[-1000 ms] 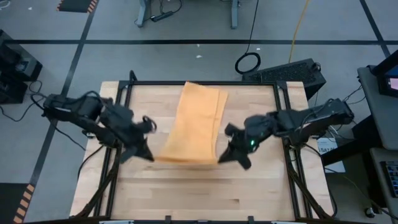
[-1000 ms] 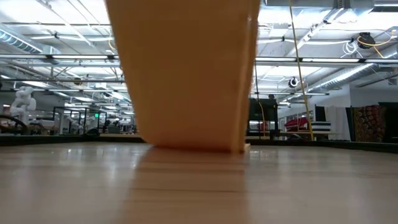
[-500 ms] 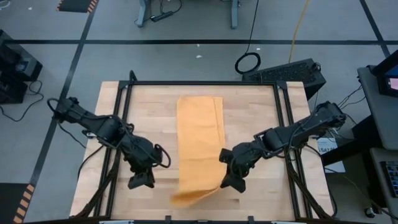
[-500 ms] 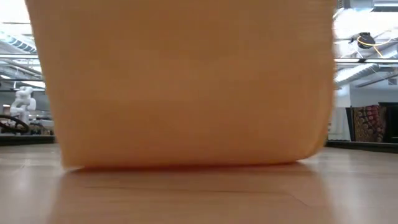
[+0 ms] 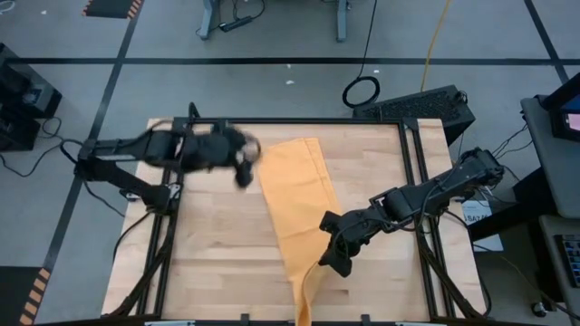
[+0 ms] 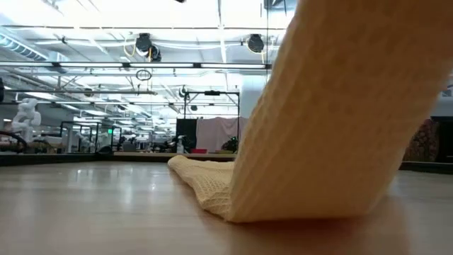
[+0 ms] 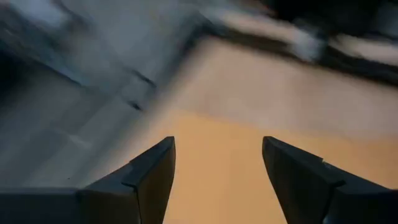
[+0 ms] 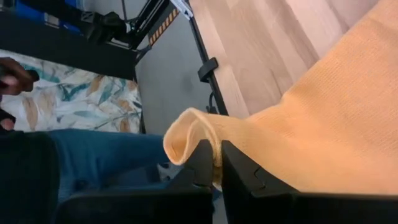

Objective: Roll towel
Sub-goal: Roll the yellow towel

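while the right gripper pinched the towel corner at the near edge, the left gripper hung open, holding nothing, beside the far end, so flattening seemed next.

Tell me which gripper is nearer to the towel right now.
Right. The right gripper is shut on the towel at its near edge; the left gripper hovers open beside the towel's far corner, not touching it.

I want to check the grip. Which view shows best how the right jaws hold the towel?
The right wrist view: the towel edge is pinched between shut jaws. The high view shows its whole shape, the low view one fold, the left wrist view a patch.
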